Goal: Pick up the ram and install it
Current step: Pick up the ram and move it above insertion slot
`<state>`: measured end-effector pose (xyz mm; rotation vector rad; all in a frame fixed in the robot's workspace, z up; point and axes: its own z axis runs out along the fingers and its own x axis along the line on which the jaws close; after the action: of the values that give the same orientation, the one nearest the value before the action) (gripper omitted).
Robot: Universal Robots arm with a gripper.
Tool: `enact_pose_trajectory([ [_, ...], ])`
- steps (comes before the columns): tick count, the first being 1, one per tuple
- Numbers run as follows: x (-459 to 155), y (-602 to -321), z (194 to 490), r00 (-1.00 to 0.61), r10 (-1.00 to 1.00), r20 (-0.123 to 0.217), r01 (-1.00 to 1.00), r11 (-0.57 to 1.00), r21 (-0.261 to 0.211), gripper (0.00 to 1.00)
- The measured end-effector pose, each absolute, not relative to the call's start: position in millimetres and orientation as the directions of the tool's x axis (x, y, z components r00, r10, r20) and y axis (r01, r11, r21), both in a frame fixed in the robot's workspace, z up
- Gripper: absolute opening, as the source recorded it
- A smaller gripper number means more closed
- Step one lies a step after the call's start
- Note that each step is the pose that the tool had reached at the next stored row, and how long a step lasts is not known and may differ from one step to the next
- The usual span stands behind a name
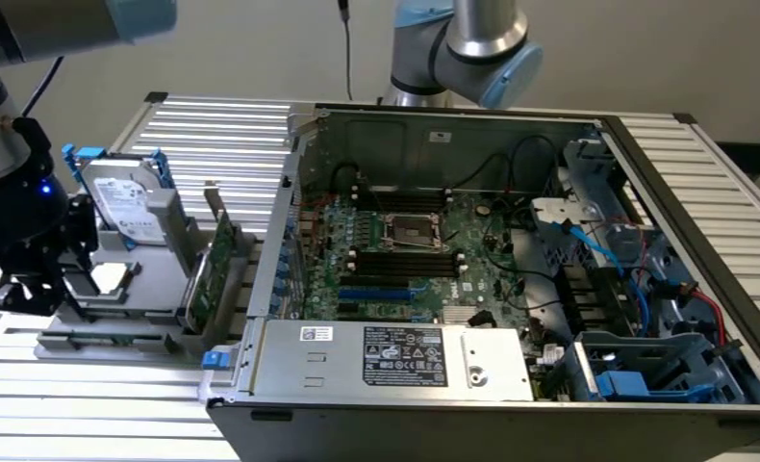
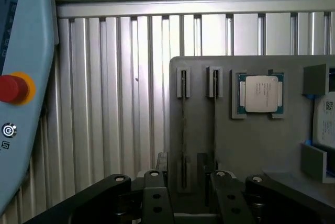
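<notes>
My gripper [image 2: 189, 203] hangs open over a grey holder block [image 2: 251, 145]. Its two black fingers [image 2: 155, 195] stand apart on either side of the left one of two narrow upright slots in the block. A thin dark edge that looks like the ram [image 2: 183, 130], seen edge-on, runs along one slot, with a similar line [image 2: 214, 130] in the slot beside it. In the exterior view the gripper [image 1: 27, 294] is at the far left, low over that same holder [image 1: 111, 322]. The motherboard [image 1: 406, 255] lies inside the open computer case, with black memory slot strips [image 1: 406, 262] beside the processor socket.
A processor chip [image 2: 260, 94] lies in a recess of the holder. A hard drive [image 1: 126, 204] and a green expansion card [image 1: 208, 274] stand in the holder near the case wall. A teach pendant with a red button [image 2: 13, 88] is close by. Cables and blue drive bays [image 1: 637, 289] crowd the case's right.
</notes>
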<state>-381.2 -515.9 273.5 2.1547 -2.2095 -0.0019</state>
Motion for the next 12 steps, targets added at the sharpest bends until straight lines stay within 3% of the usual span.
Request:
enact_pose_trajectory([
  [12,-381,-518,252,0.016,-0.999,0.039,-0.999,-0.014,0.039,0.36],
])
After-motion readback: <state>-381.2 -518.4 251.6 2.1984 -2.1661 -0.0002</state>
